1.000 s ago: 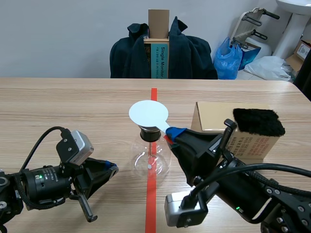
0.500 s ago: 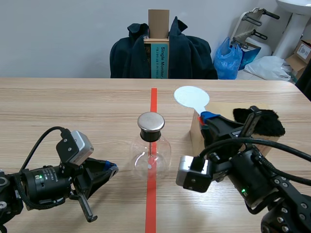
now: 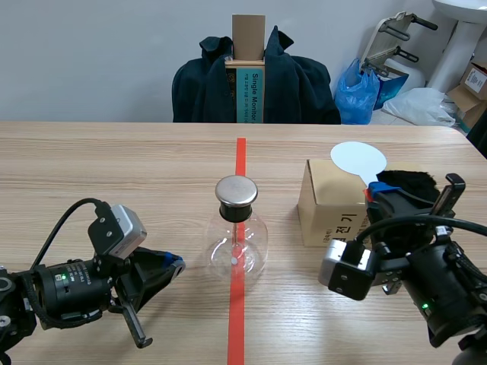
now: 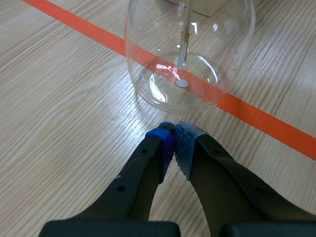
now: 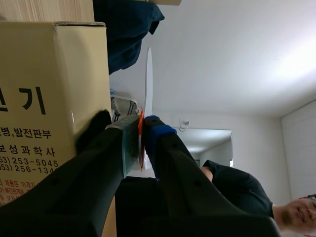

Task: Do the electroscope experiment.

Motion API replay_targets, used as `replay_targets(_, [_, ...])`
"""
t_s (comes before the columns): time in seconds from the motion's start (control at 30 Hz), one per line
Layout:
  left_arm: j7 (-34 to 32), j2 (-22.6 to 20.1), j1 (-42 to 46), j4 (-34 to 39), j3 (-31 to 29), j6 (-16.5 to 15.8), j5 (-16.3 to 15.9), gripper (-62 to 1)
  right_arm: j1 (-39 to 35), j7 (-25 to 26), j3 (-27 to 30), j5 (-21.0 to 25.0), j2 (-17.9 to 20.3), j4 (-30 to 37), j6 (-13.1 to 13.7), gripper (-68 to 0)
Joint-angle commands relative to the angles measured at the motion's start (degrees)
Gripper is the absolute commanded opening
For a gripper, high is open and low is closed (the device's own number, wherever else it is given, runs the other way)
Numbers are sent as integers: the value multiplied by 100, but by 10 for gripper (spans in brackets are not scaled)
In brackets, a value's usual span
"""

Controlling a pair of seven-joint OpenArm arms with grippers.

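step: likely returning disc (image 3: 358,160) from cap to box (image 3: 331,209) | right gripper (image 3: 374,190): pinching disc handle | left gripper (image 4: 173,136): pressed together, empty, beside flask (image 3: 237,247) mid-table | next: release disc at box

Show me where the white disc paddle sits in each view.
Scene view: white disc paddle above the cardboard box, held by the right gripper.
Left wrist view: not in it.
Right wrist view: edge-on between the fingers, beside the cardboard box.
Shared landmark: the cardboard box.
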Motion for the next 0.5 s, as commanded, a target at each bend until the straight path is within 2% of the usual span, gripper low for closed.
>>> replay_targets(0.0, [-76,42,-28,109,-63,-15,-57,-581,98,-42,42,15,-4,-87,-76,-667])
replay_targets(0.27, [-83,42,20,109,-66,-13,-59,-581,520,-125,-302,39,-4,-822,-74,-667])
replay_targets(0.47, [-118,4,101,116,-85,-13,-79,-581,723,-129,-487,238,-13,-946,-72,-666])
